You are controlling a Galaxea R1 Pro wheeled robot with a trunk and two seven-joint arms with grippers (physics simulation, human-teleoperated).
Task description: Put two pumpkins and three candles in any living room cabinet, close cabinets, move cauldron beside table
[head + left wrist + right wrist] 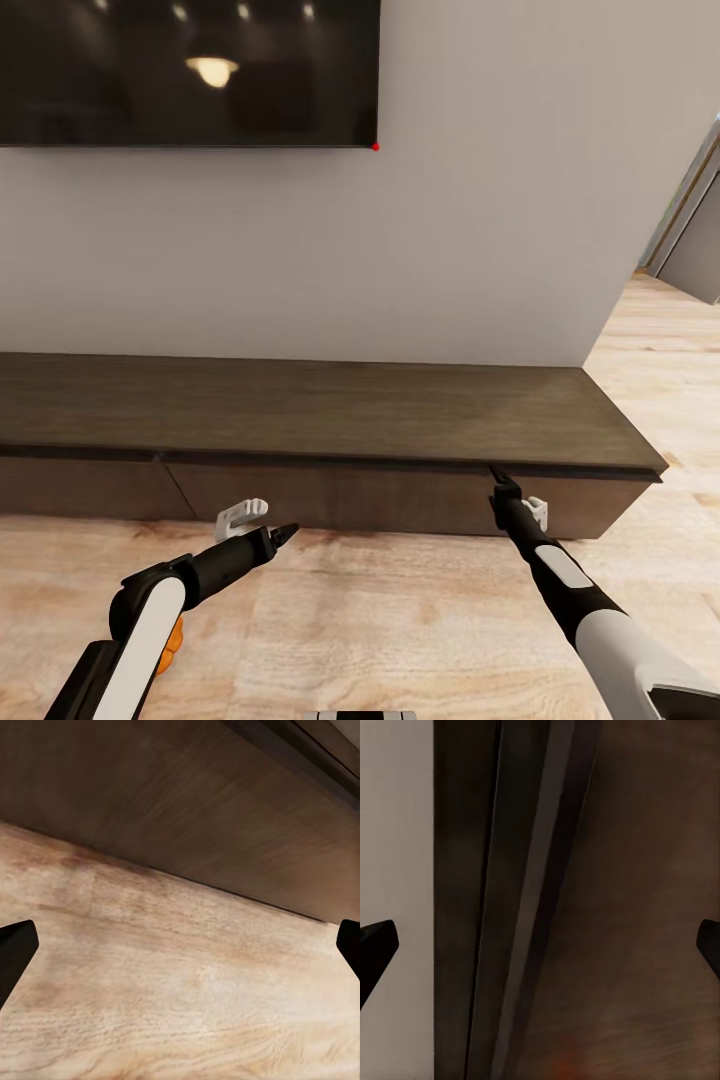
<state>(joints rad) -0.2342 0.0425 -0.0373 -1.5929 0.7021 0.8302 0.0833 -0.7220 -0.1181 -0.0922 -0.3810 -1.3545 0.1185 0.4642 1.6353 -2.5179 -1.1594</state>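
Observation:
The cabinet (330, 410) is a long low dark-brown unit against the wall, and its drawer fronts look shut. My right gripper (498, 482) is open, its tips at the top edge of the right drawer front just under the cabinet's top lip. The right wrist view shows that lip and drawer front (645, 870) very close between the spread fingers (376, 945). My left gripper (285, 534) is open and empty, low over the floor in front of the right drawer front. A small orange patch (174, 640) peeks from behind my left forearm; whether it is a pumpkin I cannot tell.
A dark TV (190, 70) hangs on the grey wall above the cabinet. Light wood floor (380, 620) lies between me and the cabinet. The cabinet's right end (640, 470) stops short of an opening (690, 240) at the far right.

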